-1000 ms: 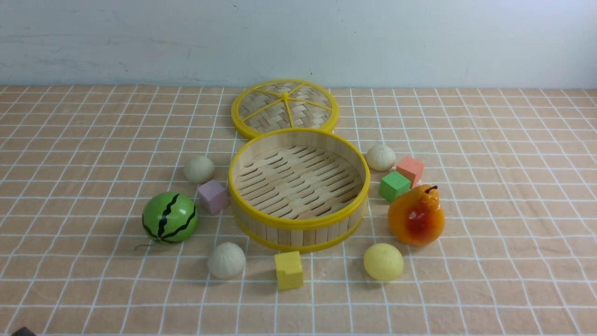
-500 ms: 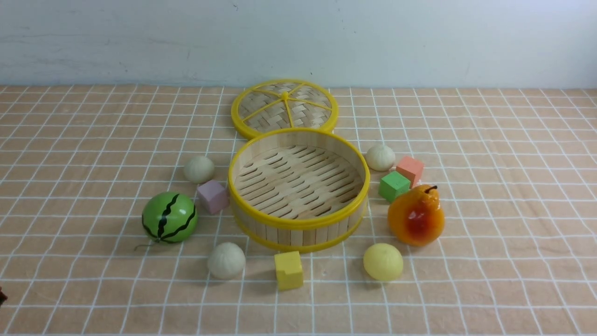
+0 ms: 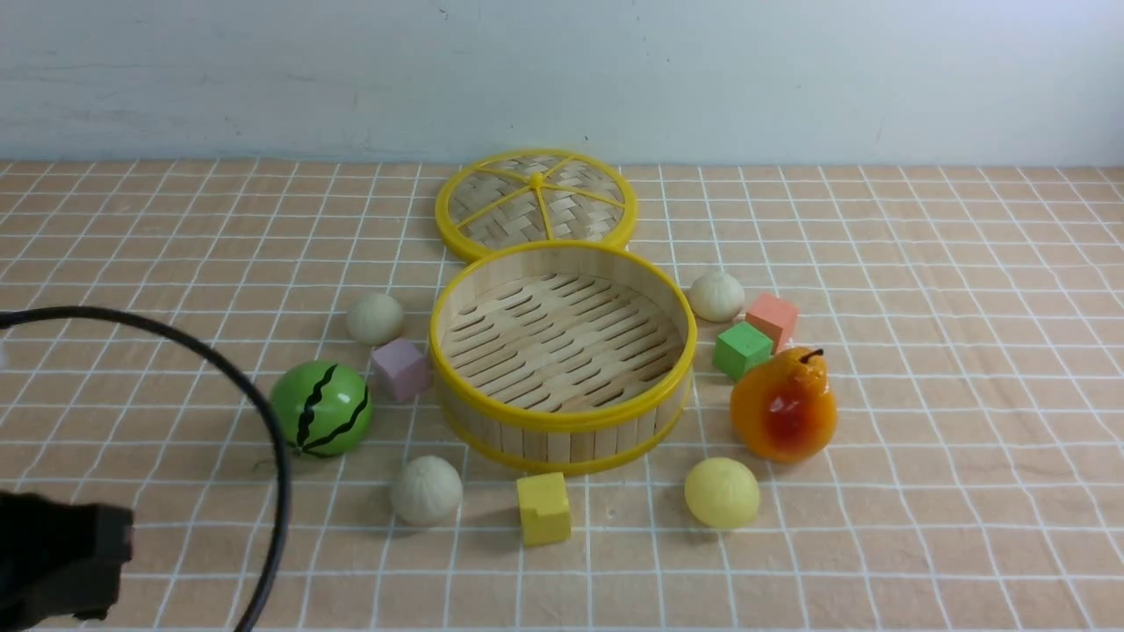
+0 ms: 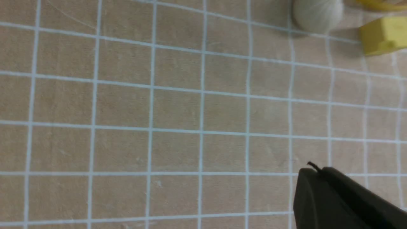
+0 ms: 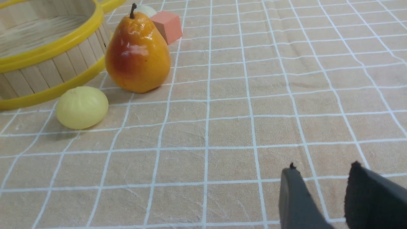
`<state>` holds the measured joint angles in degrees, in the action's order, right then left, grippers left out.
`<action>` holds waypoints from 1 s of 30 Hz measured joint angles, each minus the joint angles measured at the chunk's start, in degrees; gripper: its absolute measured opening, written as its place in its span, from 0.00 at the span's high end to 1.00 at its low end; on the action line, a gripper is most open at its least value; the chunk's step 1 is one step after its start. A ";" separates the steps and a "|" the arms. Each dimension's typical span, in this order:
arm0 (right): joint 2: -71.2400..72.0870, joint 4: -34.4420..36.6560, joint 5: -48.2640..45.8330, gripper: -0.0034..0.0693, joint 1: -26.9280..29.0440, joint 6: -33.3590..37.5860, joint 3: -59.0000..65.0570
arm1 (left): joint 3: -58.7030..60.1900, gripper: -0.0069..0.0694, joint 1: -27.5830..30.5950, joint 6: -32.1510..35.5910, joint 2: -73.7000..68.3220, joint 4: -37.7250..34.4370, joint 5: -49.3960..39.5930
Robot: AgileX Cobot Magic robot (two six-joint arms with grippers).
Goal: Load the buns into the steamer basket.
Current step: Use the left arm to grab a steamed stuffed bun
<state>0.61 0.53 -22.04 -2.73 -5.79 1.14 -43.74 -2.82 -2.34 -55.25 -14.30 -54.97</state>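
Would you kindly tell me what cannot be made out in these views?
Front view: left arm only a dark shape cut off at the bottom-left corner, jaws unseen; right arm absent.
Right wrist view: far-right bun mostly behind the pear.
Left wrist view: near-left bun cut by the picture's edge.

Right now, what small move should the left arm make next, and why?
Probably open the left fingers and ease them toward the near off-white bun. They are shut on nothing over bare cloth, that bun lies closest to that arm, beside the yellow block, and the steamer basket holds no buns.
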 joint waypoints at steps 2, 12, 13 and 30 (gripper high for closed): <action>0.00 0.00 0.00 0.62 0.06 0.00 0.00 | -1.94 0.93 -2.16 2.34 -4.85 -0.93 0.55; 0.00 0.00 0.00 0.62 0.06 0.00 0.00 | -15.38 0.93 -27.20 -4.03 -25.80 8.23 3.80; 0.00 0.00 0.00 0.62 0.06 0.00 0.00 | -15.72 0.93 -27.62 -4.17 -26.29 8.56 3.86; 0.00 0.00 0.00 0.62 0.06 0.00 0.00 | -31.70 0.51 -23.98 -3.90 -50.15 16.05 7.45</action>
<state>0.61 0.53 -22.04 -2.66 -5.79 1.14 -75.44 -26.80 -6.24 -105.40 1.74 -47.52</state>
